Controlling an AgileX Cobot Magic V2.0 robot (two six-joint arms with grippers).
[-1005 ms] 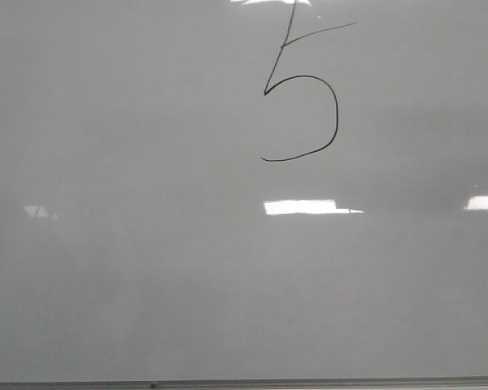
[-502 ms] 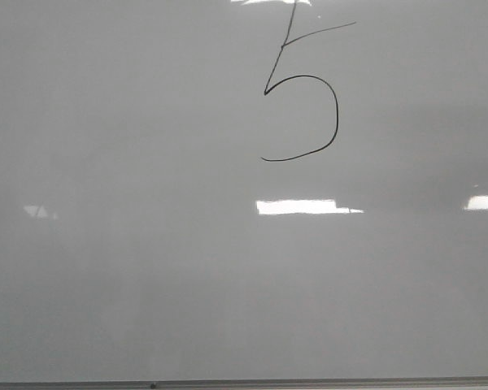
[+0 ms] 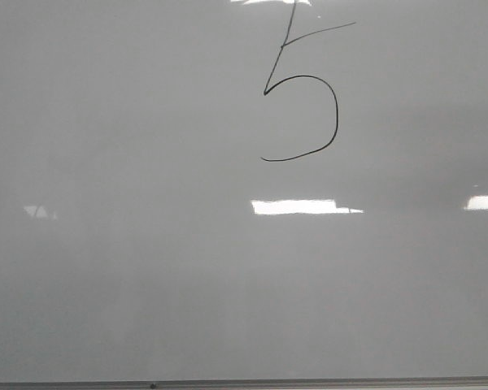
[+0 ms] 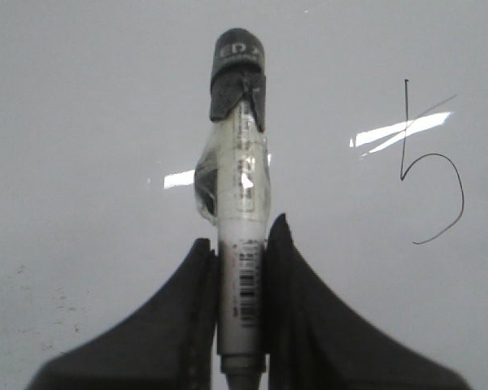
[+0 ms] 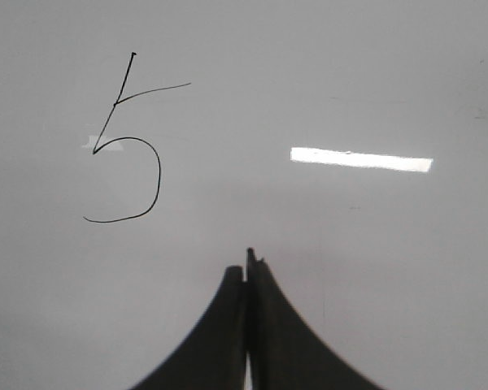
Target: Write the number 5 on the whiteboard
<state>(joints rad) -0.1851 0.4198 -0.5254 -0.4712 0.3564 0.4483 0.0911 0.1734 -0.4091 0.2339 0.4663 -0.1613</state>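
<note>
marker: light, stiff, slick barrel; you hold it low on the barrel, left gripper clamped | right gripper closed, empty | number 5 drawn upper centre of whiteboard

Bright white light patch shines near middle, long and flat. Smaller bright patch at 3 o'clock edge. Faint pale patch at 9 o'clock. Another glare spot at 12 o'clock edge. Everything else soft grey, darker toward 6 o'clock.
</note>
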